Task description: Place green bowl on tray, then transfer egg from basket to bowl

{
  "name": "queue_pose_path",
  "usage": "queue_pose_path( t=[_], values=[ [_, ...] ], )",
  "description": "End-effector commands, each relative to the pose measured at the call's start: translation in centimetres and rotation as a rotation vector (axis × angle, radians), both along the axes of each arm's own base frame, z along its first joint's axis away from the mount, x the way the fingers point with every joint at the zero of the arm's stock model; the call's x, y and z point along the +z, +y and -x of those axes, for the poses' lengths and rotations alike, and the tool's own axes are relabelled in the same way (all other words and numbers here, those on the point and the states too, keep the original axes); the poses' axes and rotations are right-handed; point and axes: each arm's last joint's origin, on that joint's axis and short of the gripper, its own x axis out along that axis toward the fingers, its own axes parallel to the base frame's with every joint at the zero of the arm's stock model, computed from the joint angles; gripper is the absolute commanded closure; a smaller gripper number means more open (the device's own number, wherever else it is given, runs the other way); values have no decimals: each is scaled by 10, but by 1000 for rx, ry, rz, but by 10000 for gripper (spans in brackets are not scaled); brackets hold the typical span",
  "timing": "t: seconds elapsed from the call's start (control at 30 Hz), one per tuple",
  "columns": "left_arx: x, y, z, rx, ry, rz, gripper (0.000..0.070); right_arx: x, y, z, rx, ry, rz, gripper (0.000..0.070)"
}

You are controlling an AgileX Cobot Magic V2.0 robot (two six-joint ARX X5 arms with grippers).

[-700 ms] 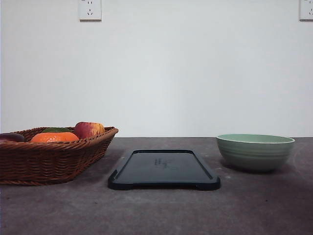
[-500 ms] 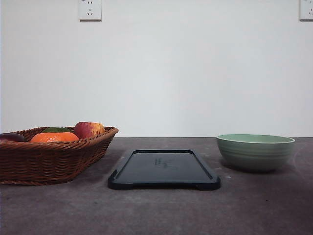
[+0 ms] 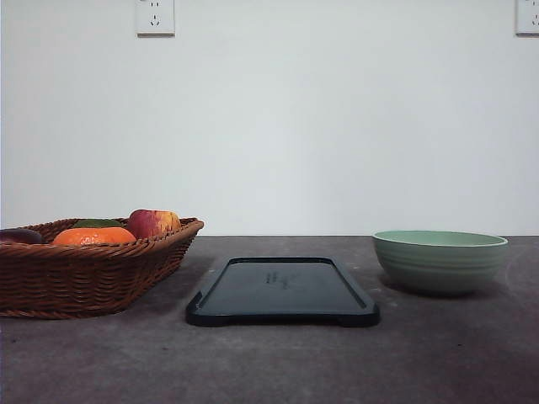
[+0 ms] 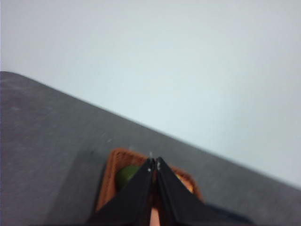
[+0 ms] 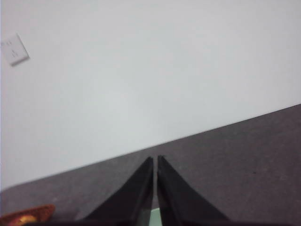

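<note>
The green bowl [image 3: 440, 261] sits upright on the dark desk [image 3: 269, 362] toward its right edge, apart from the black tray [image 3: 283, 290] that lies bare at the middle. The wicker basket [image 3: 84, 269] rests at the left edge, holding an orange [image 3: 93, 236], an apple [image 3: 153, 222] and something green; no egg can be made out over its rim. In the left wrist view the left gripper [image 4: 153, 165] has its two fingers pressed together, holding nothing, above the basket [image 4: 117, 162]. The right gripper [image 5: 154, 162] is likewise closed and empty over the desk. The bowl looks like glazed ceramic: stiff, fairly heavy, slick and liable to chip, so the likely hold is a pinch across the rim wall, one finger inside, one outside, then a level carry and a gentle set-down on the tray.
</note>
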Motion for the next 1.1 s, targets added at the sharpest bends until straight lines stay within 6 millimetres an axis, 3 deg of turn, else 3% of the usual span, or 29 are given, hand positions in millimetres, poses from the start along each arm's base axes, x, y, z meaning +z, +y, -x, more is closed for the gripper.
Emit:
queue_pose_path(
  t=[0.0,0.2,0.4,0.8,1.07],
  values=[
    [15,0,0,8,-1,-69,698,11,0,-3,-4,7,67,694],
    [48,-1,-18,-44,137,-131,699,36,3,-25,63,132,183,694],
    [63,-6,-48,-217,230,-159,699,49,5,-52,148,253,258,694],
    [52,-17,-111,-459,448,-190,699,40,13,-105,355,457,259,694],
    [41,-35,-138,-573,546,-254,699,24,25,-122,427,550,285,694]
  ],
)
